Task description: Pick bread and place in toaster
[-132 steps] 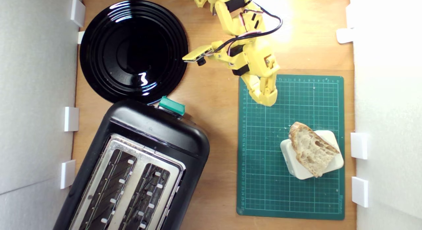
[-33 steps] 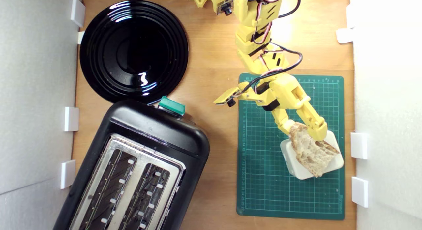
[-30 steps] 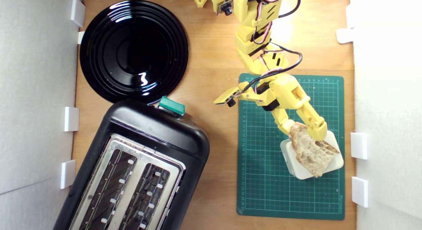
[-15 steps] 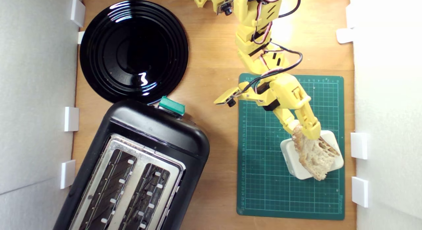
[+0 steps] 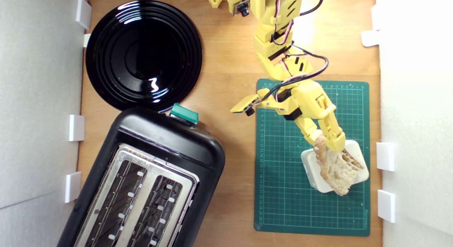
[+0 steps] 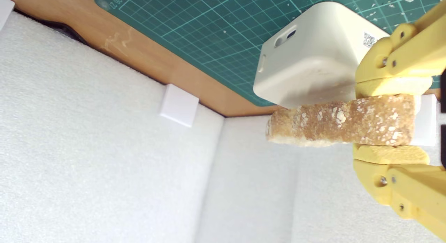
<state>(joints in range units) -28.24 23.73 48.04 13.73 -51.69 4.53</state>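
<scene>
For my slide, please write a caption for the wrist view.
Gripper shut on the bread crust, beside the white block.

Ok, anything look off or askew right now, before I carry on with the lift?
Nothing damaged or spilled. The bread is pinched edge-on in the gripper, one end overhanging the white block. The toaster sits skewed to the table edge, slots empty. Pale specks dot the green mat.
</scene>
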